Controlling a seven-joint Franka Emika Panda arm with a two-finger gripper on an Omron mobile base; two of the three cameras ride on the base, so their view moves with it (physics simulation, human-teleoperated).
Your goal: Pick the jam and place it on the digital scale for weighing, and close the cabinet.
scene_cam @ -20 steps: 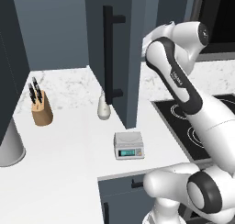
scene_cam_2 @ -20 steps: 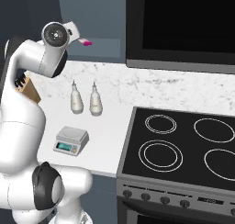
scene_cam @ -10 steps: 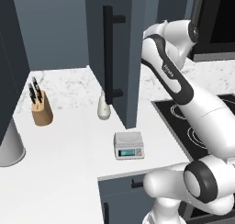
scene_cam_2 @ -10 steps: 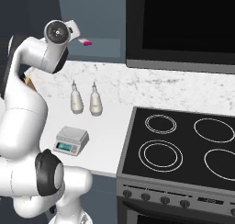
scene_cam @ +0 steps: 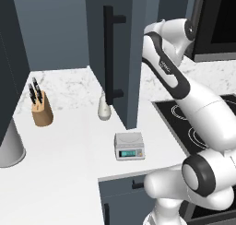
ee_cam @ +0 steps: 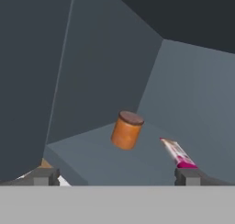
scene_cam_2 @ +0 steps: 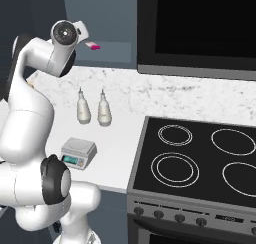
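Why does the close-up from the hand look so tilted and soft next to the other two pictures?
Hand view: the camera rolls with the hand, so the shelf slants and the jam seems to lean; edges are slightly soft, lighting flat and dim. Left base view: sharp, even light, faint shadows under the scale and the knife block. Right base view: crisp, no glare on the stove.

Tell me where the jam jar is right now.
In the hand view the jam stands on the shelf inside the open cabinet, near the middle, just left of a pink packet.
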